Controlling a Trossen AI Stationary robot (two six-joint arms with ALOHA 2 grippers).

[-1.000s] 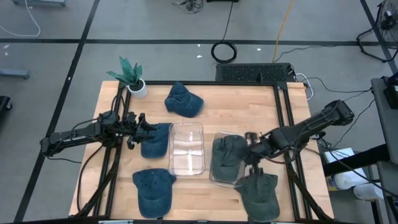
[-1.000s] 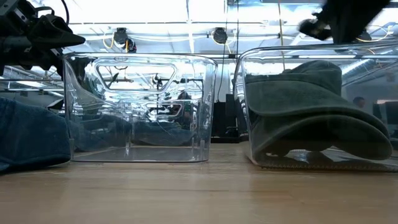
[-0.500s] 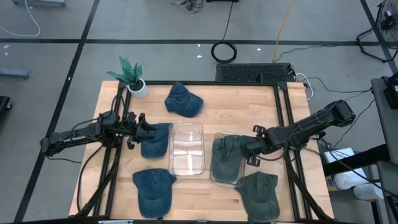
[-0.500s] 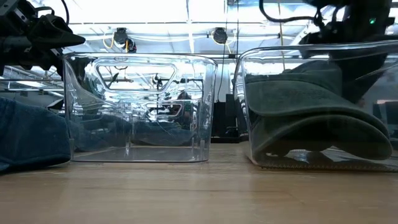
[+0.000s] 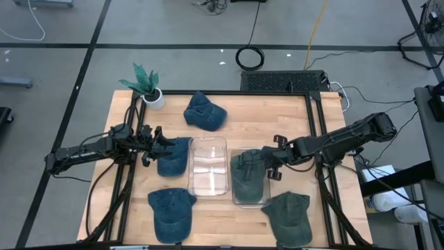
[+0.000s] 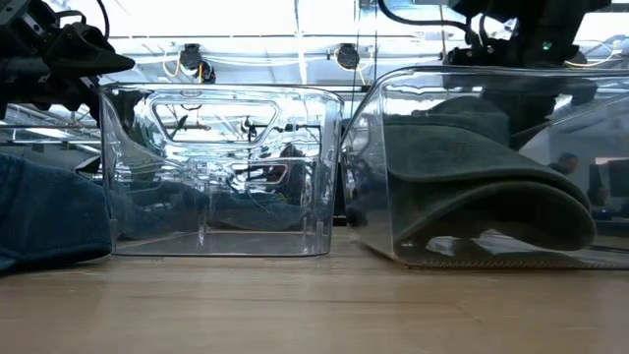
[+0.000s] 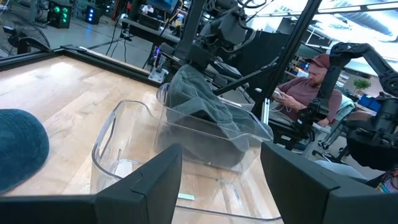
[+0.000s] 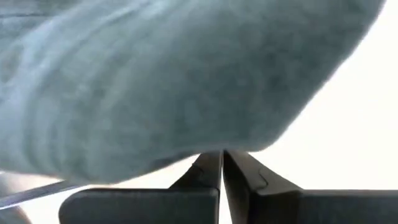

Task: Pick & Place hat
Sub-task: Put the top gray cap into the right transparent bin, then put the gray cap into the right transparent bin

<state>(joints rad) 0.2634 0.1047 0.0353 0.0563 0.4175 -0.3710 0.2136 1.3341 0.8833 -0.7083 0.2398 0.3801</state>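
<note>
Wooden surface (image 5: 277,125) carrying two clear bins, a potted plant (image 5: 147,85) and blue hats. A grey-green hat (image 5: 250,172) lies in the right bin (image 5: 248,202); another (image 5: 288,217) lies beside it. Right gripper (image 5: 272,165), fingers closed, empty, at that bin's rim. Left gripper (image 5: 154,142), fingers open, above a blue hat (image 5: 173,157). Beyond: workshop, seated person (image 7: 309,87). No legible writing.

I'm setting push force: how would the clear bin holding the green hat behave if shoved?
The clear bin probably slides easily on the smooth table: it looks thin and light. The green hat inside looks soft, adding little weight.
</note>
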